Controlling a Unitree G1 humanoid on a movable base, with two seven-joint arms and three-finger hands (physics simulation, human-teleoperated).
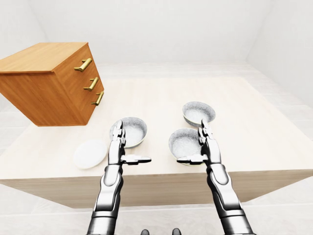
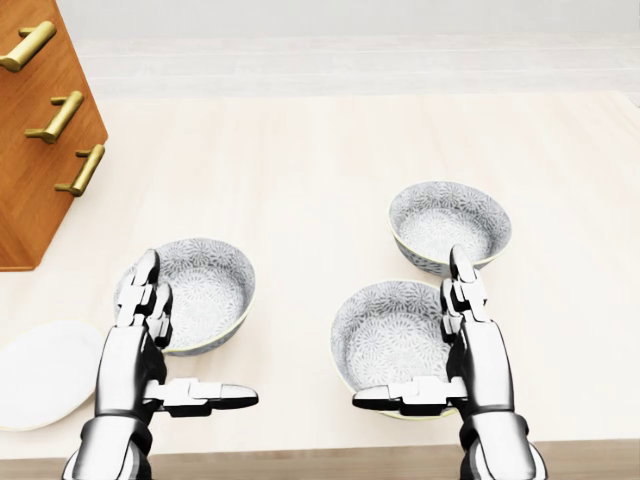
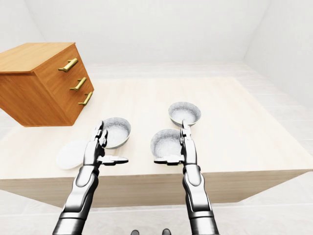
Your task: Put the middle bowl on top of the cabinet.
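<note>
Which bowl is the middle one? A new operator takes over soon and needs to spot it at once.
Start at the wooden cabinet at the head view's left, then scan right along the table past the white plate. Of three patterned bowls, the middle bowl sits nearest the bottom edge, just left of the open right hand, between the other two.

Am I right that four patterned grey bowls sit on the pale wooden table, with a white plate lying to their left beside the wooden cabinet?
Not quite: the head view shows three patterned grey bowls, not four. The rest holds: they sit on the pale wooden table, with the white plate to their left beside the wooden cabinet.
</note>
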